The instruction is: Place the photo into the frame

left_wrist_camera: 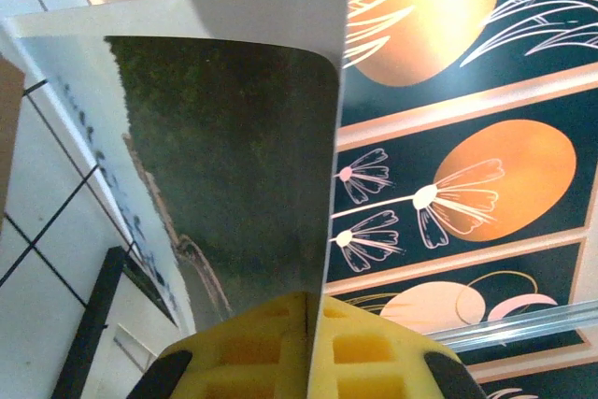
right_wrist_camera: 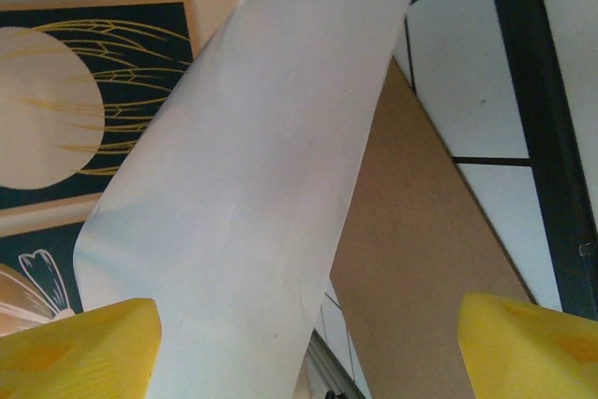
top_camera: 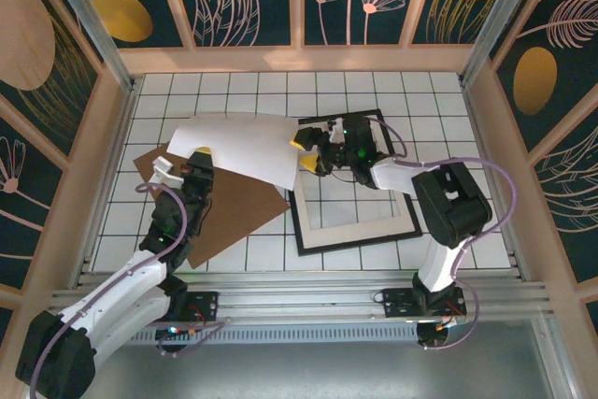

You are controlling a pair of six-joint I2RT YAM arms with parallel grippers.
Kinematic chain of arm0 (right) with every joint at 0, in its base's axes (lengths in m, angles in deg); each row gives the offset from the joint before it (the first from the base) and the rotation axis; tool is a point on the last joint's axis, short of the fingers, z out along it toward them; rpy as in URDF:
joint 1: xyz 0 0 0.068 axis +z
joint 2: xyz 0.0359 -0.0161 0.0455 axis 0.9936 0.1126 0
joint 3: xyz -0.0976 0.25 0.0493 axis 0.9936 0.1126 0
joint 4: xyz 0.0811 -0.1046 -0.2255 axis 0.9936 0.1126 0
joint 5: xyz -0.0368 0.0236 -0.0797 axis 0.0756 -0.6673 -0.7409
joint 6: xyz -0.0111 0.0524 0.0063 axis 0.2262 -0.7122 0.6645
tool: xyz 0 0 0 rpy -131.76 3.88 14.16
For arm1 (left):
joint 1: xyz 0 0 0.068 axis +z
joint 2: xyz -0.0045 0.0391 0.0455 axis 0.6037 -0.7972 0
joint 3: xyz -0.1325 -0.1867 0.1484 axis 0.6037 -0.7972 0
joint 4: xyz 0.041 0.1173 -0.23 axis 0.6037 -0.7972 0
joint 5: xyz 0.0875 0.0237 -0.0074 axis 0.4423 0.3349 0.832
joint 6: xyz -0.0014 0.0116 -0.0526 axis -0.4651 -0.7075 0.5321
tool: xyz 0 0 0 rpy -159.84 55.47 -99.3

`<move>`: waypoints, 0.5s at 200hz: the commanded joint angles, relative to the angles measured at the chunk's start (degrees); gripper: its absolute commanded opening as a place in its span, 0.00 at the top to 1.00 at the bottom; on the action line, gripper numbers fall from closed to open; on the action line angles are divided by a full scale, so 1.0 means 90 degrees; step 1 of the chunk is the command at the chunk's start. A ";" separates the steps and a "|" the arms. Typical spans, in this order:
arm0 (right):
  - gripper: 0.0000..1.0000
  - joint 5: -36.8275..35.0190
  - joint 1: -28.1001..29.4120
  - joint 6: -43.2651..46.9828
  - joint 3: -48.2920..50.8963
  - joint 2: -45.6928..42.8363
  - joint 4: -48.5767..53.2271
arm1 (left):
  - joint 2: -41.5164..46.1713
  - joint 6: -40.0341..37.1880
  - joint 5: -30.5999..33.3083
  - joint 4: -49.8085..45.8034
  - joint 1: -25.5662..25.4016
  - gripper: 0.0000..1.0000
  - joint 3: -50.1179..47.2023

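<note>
Photo: the photo (top_camera: 243, 147) was up in the air above the counter (top_camera: 448, 109), not lying on it, with its white back turned upward and the printed hills facing down.
Photo axis: its long side ran from left to right, from the left hand toward the frame, and the sheet curved a little.
Left hand: the left hand (top_camera: 168, 170) was clenched on the photo's left end; in the wrist view the sheet's edge sat pinched between the yellow pads (left_wrist_camera: 262, 352).
Right hand: the right hand (top_camera: 308, 151) was released, jaws wide, at the photo's right end. The sheet passed between its pads (right_wrist_camera: 79, 343), close to one of them; I cannot tell if it touched.
Nearer arm: the right one, which was over the frame.
Frame: the frame (top_camera: 359, 245) lay flat on the counter, to the right of the photo and partly under its right end, with the cream mat (top_camera: 355, 229) inside it.
Frame axis: its long side seemed to run from near to far, so across the photo's long side.
Backing board: the brown backing board (top_camera: 234, 212) lay on the counter under the left arm, beside the frame.
Coming move: I judged that the photo must go right and down.
</note>
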 commanded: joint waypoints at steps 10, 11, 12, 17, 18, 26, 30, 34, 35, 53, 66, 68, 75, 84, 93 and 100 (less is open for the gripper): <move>0.21 0.0032 0.0055 -0.0418 -0.0174 0.0342 -0.0678 | 0.0173 0.0301 -0.0112 -0.0074 0.0049 1.00 -0.0128; 0.21 0.0034 0.0053 -0.0419 -0.0189 0.0360 -0.0686 | 0.0171 0.0300 -0.0117 -0.0079 0.0046 1.00 -0.0132; 0.21 0.0036 0.0051 -0.0425 -0.0201 0.0375 -0.0694 | 0.0181 0.0305 -0.0119 -0.0087 0.0045 1.00 -0.0134; 0.22 0.0037 0.0050 -0.0444 -0.0272 0.0456 -0.0720 | 0.0205 0.0316 -0.0136 -0.0116 0.0049 1.00 -0.0152; 0.22 0.0037 0.0050 -0.0452 -0.0287 0.0466 -0.0721 | 0.0207 0.0323 -0.0143 -0.0125 0.0046 1.00 -0.0154; 0.24 0.0046 0.0043 -0.0464 -0.0425 0.0612 -0.0703 | 0.0251 0.0356 -0.0181 -0.0148 0.0044 1.00 -0.0191; 0.24 0.0055 0.0040 -0.0490 -0.0482 0.0690 -0.0694 | 0.0272 0.0363 -0.0193 -0.0160 0.0044 1.00 -0.0208; 0.24 0.0058 0.0031 -0.0509 -0.0544 0.0766 -0.0716 | 0.0294 0.0385 -0.0214 -0.0184 0.0044 1.00 -0.0230; 0.25 0.0057 0.0031 -0.0519 -0.0569 0.0783 -0.0724 | 0.0300 0.0386 -0.0221 -0.0193 0.0044 1.00 -0.0232; 0.33 0.0038 -0.0012 -0.0649 -0.0809 0.1110 -0.0790 | 0.0412 0.0462 -0.0285 -0.0339 0.0044 1.00 -0.0332; 0.39 0.0028 -0.0032 -0.0712 -0.0995 0.1303 -0.0818 | 0.0470 0.0537 -0.0348 -0.0423 0.0044 1.00 -0.0434; 0.40 0.0020 -0.0034 -0.0718 -0.1024 0.1330 -0.0812 | 0.0480 0.0562 -0.0366 -0.0438 0.0046 1.00 -0.0450; 0.44 -0.0008 -0.0038 -0.0732 -0.1120 0.1413 -0.0793 | 0.0492 0.0599 -0.0401 -0.0474 0.0044 1.00 -0.0508; 0.51 -0.0046 -0.0035 -0.0743 -0.1219 0.1496 -0.0743 | 0.0511 0.0663 -0.0453 -0.0495 0.0048 1.00 -0.0582; 0.57 -0.0157 -0.0035 -0.0716 -0.1273 0.1520 -0.0660 | 0.0523 0.0705 -0.0507 -0.0542 0.0044 1.00 -0.0659; 0.61 -0.0231 -0.0042 -0.0676 -0.1287 0.1516 -0.0592 | 0.0549 0.0720 -0.0539 -0.0580 0.0044 1.00 -0.0708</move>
